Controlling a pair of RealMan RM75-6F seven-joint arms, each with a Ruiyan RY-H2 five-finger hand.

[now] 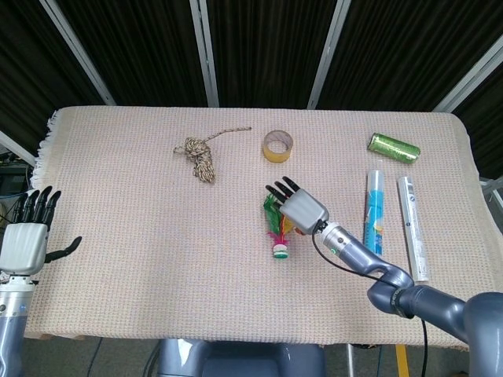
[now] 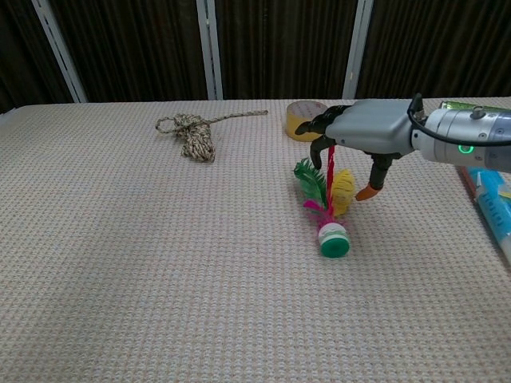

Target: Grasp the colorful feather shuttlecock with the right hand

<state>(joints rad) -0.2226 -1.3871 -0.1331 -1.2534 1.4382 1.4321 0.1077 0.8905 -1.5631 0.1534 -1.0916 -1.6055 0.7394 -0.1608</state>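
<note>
The colorful feather shuttlecock (image 2: 327, 203) lies on the woven cloth near the table's middle, its green-and-white base (image 1: 280, 250) toward the front and its green, red and yellow feathers pointing away. My right hand (image 1: 295, 206) (image 2: 359, 131) hovers just above the feathers with fingers spread and thumb hanging down to the right of the yellow feather. It holds nothing. My left hand (image 1: 27, 239) stays open off the table's left front edge, seen only in the head view.
A coiled rope (image 1: 200, 155) lies at the back left and a yellow tape roll (image 1: 278, 146) behind the shuttlecock. A green can (image 1: 394, 146), a blue tube (image 1: 373, 210) and a white tube (image 1: 413, 228) lie on the right.
</note>
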